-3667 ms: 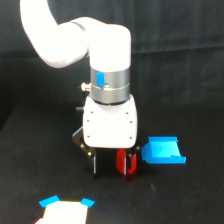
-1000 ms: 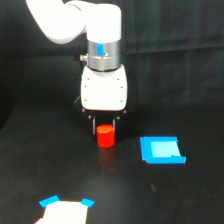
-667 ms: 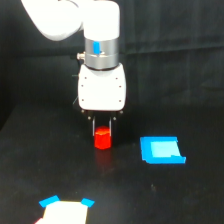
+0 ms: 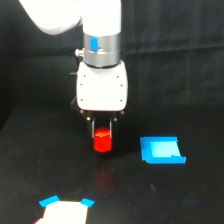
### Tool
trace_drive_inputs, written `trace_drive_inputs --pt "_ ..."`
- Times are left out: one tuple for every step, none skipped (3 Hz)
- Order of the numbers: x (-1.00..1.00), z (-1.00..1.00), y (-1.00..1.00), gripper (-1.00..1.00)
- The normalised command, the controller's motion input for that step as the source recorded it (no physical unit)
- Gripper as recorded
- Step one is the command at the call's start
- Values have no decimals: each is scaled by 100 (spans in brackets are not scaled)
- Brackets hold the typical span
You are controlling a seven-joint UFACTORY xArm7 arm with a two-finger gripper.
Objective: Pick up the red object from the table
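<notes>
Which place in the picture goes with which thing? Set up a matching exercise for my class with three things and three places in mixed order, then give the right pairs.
Things:
1. red object
2. blue tray
3. white piece with blue corners

Places:
A. at the bottom edge, toward the exterior view's left
B. between the fingers of the gripper
C. on the table, toward the exterior view's right of the gripper

Pairs: 1-B, 2-C, 3-A

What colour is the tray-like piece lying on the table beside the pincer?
Bright blue, with a paler centre: the tray shows best in the exterior view.
</notes>
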Motion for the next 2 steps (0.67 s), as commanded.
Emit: trace_drive_inputs --pt "-39 100 -100 5" --pt "75 100 47 -14"
